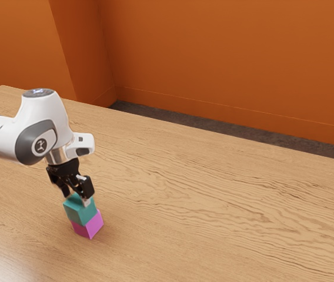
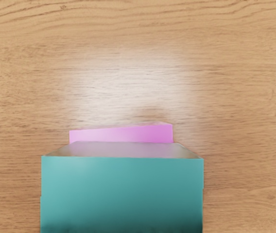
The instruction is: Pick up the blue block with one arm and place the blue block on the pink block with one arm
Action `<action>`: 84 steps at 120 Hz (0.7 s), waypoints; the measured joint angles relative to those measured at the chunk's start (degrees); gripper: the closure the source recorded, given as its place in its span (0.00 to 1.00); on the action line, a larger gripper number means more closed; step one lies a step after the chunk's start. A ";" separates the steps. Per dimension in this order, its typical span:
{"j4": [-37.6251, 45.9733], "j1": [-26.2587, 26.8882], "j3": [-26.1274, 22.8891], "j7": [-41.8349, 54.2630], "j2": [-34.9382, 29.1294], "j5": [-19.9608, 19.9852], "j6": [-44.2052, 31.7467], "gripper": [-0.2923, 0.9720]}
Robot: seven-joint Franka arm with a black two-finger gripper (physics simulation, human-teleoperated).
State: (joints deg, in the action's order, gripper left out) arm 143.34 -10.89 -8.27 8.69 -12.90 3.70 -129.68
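The blue block, teal in colour, rests on top of the pink block near the table's front, at the exterior view's left. My gripper comes down from above, its two black fingers against opposite sides of the blue block's upper part, shut on it. In the wrist view the blue block sits large just under my hand. A strip of the pink block shows beyond its far edge, slightly offset from it.
The wooden table stretches wide toward the exterior view's right and back. Orange walls stand behind it, with a dark floor strip past the table's far edge.
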 joint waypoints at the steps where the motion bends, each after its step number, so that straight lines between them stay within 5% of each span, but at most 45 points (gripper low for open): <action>1: 0.00 0.00 -0.01 0.02 -0.07 0.01 0.01 0.34; 84: -7.35 0.00 -0.03 0.90 -2.55 0.18 9.90 0.24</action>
State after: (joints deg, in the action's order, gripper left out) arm 135.99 -10.90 -8.30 9.59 -15.45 3.87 -119.78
